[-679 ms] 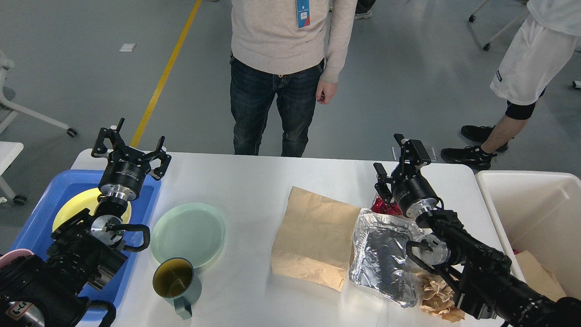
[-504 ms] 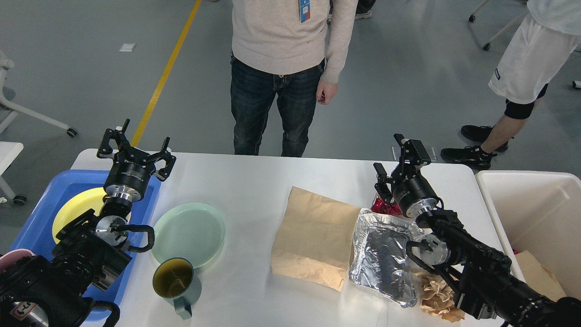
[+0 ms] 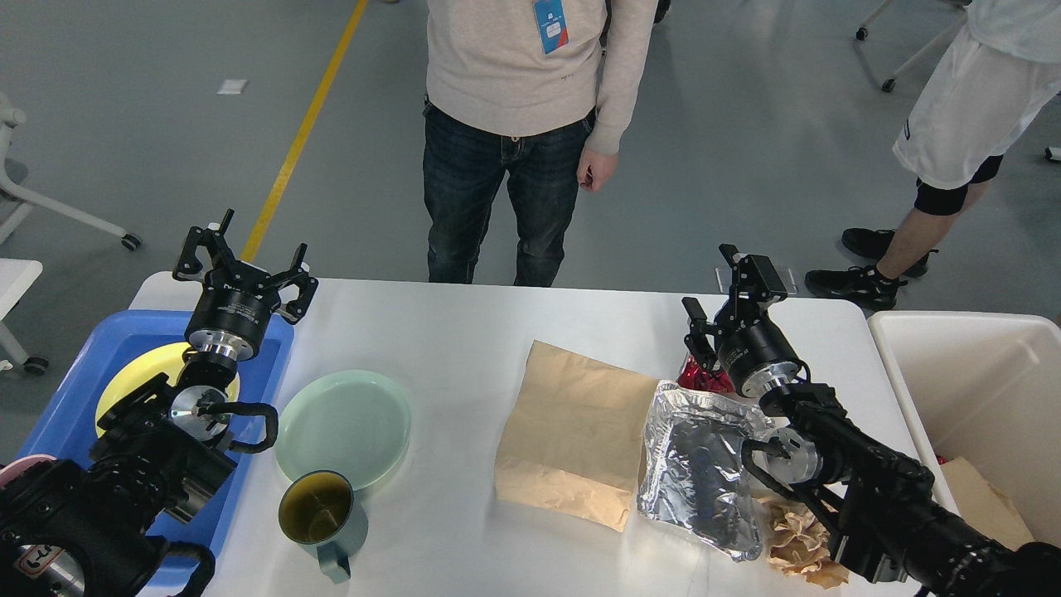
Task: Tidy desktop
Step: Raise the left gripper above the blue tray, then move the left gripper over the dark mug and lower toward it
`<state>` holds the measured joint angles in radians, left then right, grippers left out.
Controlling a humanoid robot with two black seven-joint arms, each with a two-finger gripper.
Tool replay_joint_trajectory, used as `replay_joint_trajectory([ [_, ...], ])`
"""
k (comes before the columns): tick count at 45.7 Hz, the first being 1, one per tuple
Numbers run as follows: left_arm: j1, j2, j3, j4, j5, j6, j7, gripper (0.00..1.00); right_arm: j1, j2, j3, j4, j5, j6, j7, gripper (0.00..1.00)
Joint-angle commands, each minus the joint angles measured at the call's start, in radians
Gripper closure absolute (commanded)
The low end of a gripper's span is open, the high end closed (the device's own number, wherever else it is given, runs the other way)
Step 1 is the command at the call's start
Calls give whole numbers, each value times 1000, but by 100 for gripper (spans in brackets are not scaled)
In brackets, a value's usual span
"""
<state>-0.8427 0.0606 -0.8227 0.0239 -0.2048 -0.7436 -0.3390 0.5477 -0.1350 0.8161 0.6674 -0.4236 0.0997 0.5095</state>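
Note:
The white desktop (image 3: 464,332) holds a pale green plate (image 3: 344,427), a teal mug (image 3: 322,518), a flat brown paper bag (image 3: 572,431), a crinkled silver foil bag (image 3: 700,468), a red wrapper (image 3: 700,380) and crumpled brown paper (image 3: 800,539). My left gripper (image 3: 244,257) is open and empty, raised above the far edge of the blue tray (image 3: 58,423), which holds a yellow plate (image 3: 133,381). My right gripper (image 3: 729,294) is open and empty, raised above the red wrapper.
A white bin (image 3: 970,365) with brown paper inside stands right of the desktop. A person (image 3: 522,124) stands at the far edge. Another person (image 3: 961,124) walks at the back right. A pink item (image 3: 16,471) peeks at the tray's near left.

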Motion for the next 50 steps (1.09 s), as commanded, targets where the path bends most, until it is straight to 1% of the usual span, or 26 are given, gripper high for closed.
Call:
replay_joint_trajectory([
  [1, -18, -4, 26, -5, 8, 53, 11, 4, 0, 0, 0, 0, 0, 0, 0, 0],
  [9, -45, -4, 134, -5, 8, 78, 14, 4, 0, 0, 0, 0, 0, 0, 0, 0],
  [13, -50, -4, 215, -7, 11, 93, 15, 4, 0, 0, 0, 0, -1, 0, 0, 0],
  [16, -68, -4, 281, -7, 11, 87, 29, 4, 0, 0, 0, 0, 0, -1, 1, 0],
  [19, -75, 5, 339, -5, 13, 84, 58, 4, 0, 0, 0, 0, 0, 0, 0, 0],
  [26, -114, 28, 361, 2, 16, 98, 100, 4, 0, 0, 0, 0, -1, 0, 0, 0],
  [28, -131, 47, 361, 4, 18, 107, 106, 4, 0, 0, 0, 0, 0, 0, 0, 0],
  [33, -196, 91, 369, 4, 18, 142, 107, 4, 0, 0, 0, 0, 0, 0, 0, 0],
  [36, -202, 99, 399, 5, 18, 167, 107, 4, 0, 0, 0, 0, 0, 0, 0, 0],
  [38, -197, 99, 450, 5, 19, 179, 107, 4, 0, 0, 0, 0, 0, 0, 0, 0],
  [42, -197, 100, 604, 5, 19, 171, 95, 4, 0, 0, 0, 0, 0, 0, 0, 0],
  [44, -205, 100, 678, 5, 19, 171, 104, 4, 0, 0, 0, 0, 0, 0, 0, 0],
  [49, -207, 99, 844, 5, 30, 181, 107, 4, 0, 0, 0, 0, 0, 0, 0, 0],
  [50, -207, 96, 935, 2, 42, 165, 107, 4, 0, 0, 0, 0, 0, 0, 0, 0],
])
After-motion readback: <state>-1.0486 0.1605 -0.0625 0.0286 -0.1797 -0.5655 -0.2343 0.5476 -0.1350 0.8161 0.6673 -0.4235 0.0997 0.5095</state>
